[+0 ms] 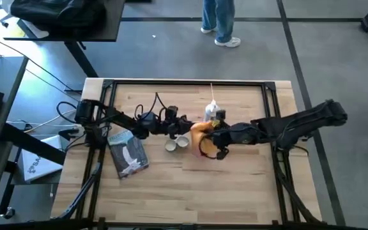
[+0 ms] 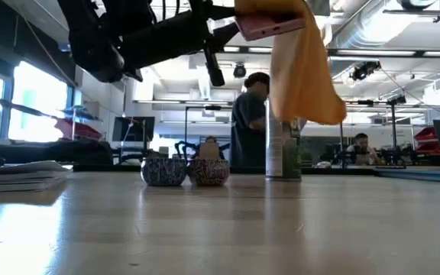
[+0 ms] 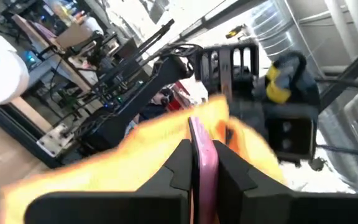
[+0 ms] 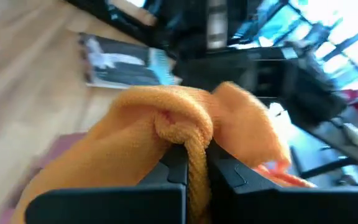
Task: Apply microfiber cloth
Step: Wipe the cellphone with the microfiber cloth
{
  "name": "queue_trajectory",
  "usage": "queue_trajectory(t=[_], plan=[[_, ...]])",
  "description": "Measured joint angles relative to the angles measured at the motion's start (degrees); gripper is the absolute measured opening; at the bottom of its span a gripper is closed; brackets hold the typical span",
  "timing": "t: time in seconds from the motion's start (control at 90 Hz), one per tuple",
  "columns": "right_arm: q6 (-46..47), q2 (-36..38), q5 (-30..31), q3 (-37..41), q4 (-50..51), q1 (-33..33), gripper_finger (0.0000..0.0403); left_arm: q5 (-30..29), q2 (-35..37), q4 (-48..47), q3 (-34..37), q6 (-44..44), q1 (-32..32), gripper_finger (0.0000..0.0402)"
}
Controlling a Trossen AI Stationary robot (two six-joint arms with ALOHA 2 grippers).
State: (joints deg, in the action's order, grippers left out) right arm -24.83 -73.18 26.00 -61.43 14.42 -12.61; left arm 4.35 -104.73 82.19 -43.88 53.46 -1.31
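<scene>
The orange-yellow microfiber cloth (image 1: 199, 128) is held above the table's middle, draped over a flat pink thing (image 2: 270, 27) and hanging down past it (image 2: 305, 72). My left gripper (image 3: 202, 163) reaches in from the table's left and is shut on the pink thing. My right gripper (image 4: 196, 163) comes from the table's right and is shut on the cloth. In the high view the two grippers meet at the cloth, left (image 1: 190, 130) and right (image 1: 208, 139). My left gripper pinches the flat pink thing by its thin edge (image 3: 202, 146) between its two fingers, so the thing stands edge-on between them. It is lifted clear of the table, with the cloth (image 3: 135, 155) lying against it beyond the fingers. My right gripper pinches a bunched fold of the cloth (image 4: 194, 144) between its two fingers, several layers thick. The cloth bulges out beyond the fingers and is lifted clear of the table, its loose end hanging slack (image 2: 323, 107).
Two small round bowls (image 2: 163, 171) (image 2: 208, 171) stand side by side on the table below the grippers. A tall can (image 2: 283, 153) stands behind the hanging cloth. A grey-and-white flat packet (image 1: 128, 152) lies at the left. A person (image 2: 248, 122) stands beyond the table's far edge.
</scene>
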Motion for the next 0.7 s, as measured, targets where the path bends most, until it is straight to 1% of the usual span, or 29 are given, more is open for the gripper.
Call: queue_trajectory(t=[0.1, 0.244, 0.411, 0.467, 0.578, 0.7], plan=[[-0.4, 1.9, 0.7, 0.0, -0.1, 1.7, 0.0, 0.4, 0.0, 0.0, 0.0, 0.1, 0.0, 0.0012], [-1.9, 3.5, 2.2, 0.1, 0.0, 4.0, 0.0, 2.7, 0.1, 0.9, -0.1, 0.0, 0.5, 0.0012], [-7.1, 6.3, 3.4, 0.1, -2.9, 3.6, 0.0, 1.5, 0.1, 0.2, -0.1, 0.0, 0.2, 0.0012], [-7.1, 7.0, 2.3, 0.1, -4.0, 3.2, 0.0, 1.5, 0.1, 0.4, -0.1, 0.0, 0.3, 0.0012], [-5.5, 7.1, -2.6, 0.1, -4.4, 3.0, 0.0, 1.5, 0.1, 0.2, -0.1, 0.0, 0.3, 0.0012], [-1.1, 5.0, -4.8, 0.4, -4.3, 3.0, 0.0, 1.1, 0.1, 0.3, -0.1, 0.0, 0.3, 0.0012]])
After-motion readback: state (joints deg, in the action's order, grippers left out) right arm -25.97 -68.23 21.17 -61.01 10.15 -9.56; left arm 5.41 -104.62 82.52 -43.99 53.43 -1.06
